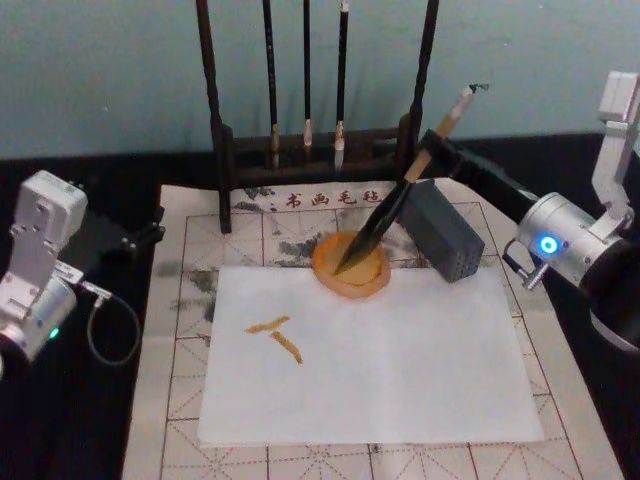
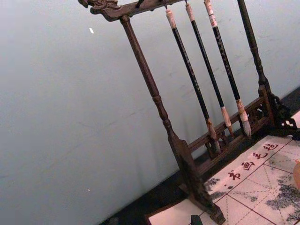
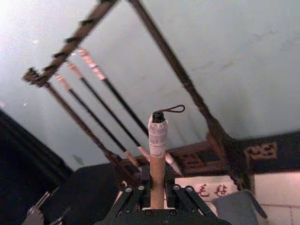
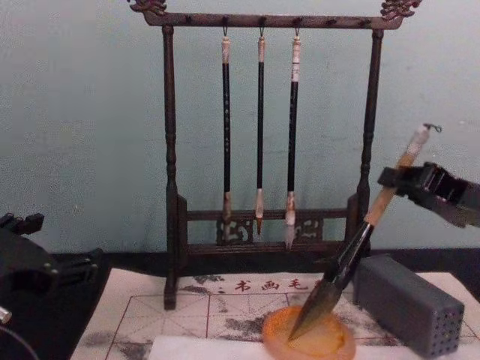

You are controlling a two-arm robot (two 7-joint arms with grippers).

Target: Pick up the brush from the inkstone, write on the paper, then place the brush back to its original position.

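Resting tip-down in the inkstone, the brush was clasped by the right gripper's fingers, paper marked, release apparently left, left gripper parked.

Item: one thick tan-handled calligraphy brush with black lower section; three thin black hanging brushes with pale ends; one dark wooden brush rack. One round orange-amber glossy dish; one grey rectangular block pierced with small holes. One white paper sheet; one gridded practice mat printed with red characters.
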